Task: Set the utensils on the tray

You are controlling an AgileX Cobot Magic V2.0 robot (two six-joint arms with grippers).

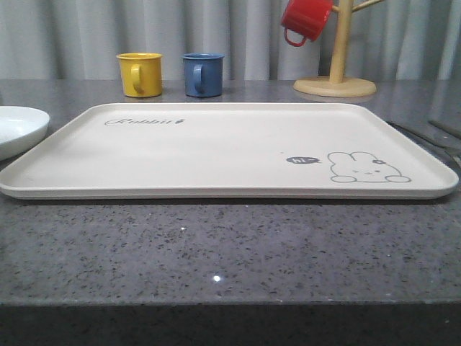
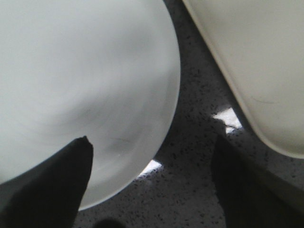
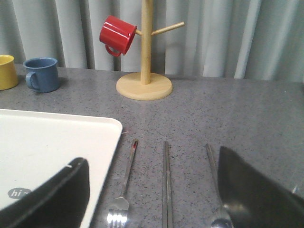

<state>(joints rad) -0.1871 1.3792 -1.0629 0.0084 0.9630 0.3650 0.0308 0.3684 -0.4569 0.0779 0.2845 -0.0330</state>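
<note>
Right gripper (image 3: 152, 199) spread wide, empty, above fork (image 3: 124, 183), chopsticks (image 3: 166, 183) and spoon (image 3: 213, 185) lying beside tray (image 3: 47, 142); left gripper (image 2: 152, 190) spread, empty, over white plate (image 2: 85, 85).

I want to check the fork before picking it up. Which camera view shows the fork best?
The right wrist view: the fork lies on the counter beside the tray, tines and handle clear. The front view gives thin unclear streaks at the far right.

backdrop: pale grey pleated curtain (image 1: 238, 36) | surface: dark speckled stone countertop (image 1: 230, 252) (1 glinting highlight)
</note>
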